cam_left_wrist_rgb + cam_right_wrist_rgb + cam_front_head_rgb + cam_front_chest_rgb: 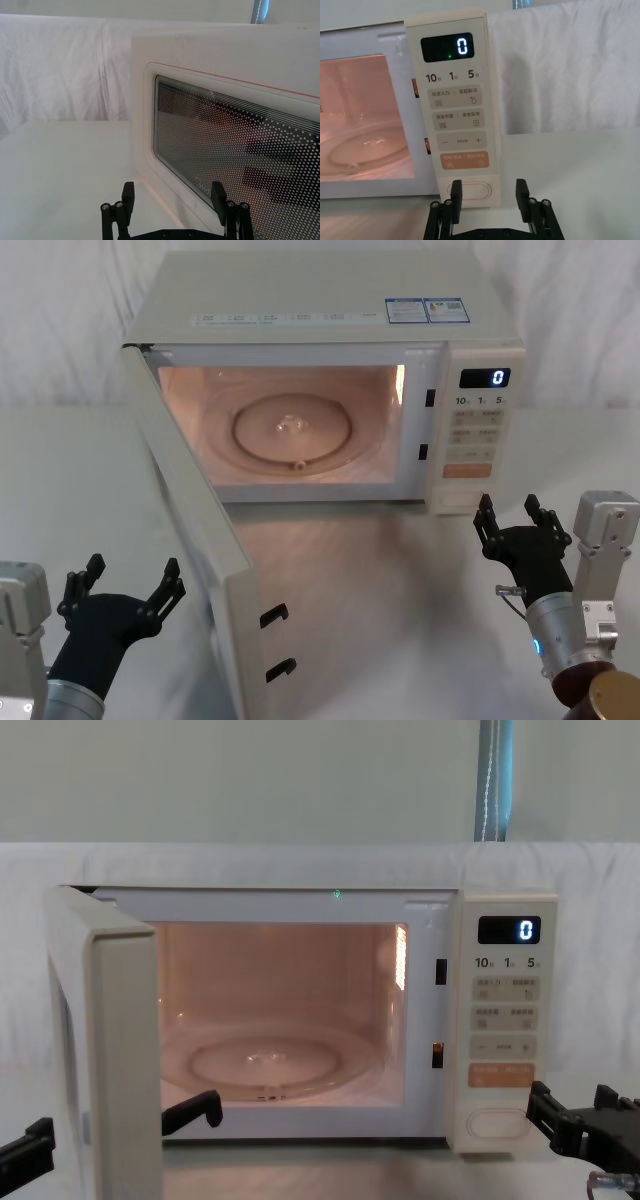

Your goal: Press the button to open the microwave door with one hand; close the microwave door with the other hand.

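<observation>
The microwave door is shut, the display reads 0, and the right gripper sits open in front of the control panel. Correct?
Not quite: the microwave door is swung wide open, the lit cavity exposed, as the head view shows. The display does read 0, and the right gripper is open before the control panel.

Lab test setup: white cloth backdrop (60,330), white-draped table (400,570).

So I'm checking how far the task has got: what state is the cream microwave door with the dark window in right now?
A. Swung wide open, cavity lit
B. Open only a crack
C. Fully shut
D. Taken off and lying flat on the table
A: the cream microwave door with the dark window stands swung far out on its left hinge, and the lit cavity with its round glass turntable is fully exposed.
</observation>
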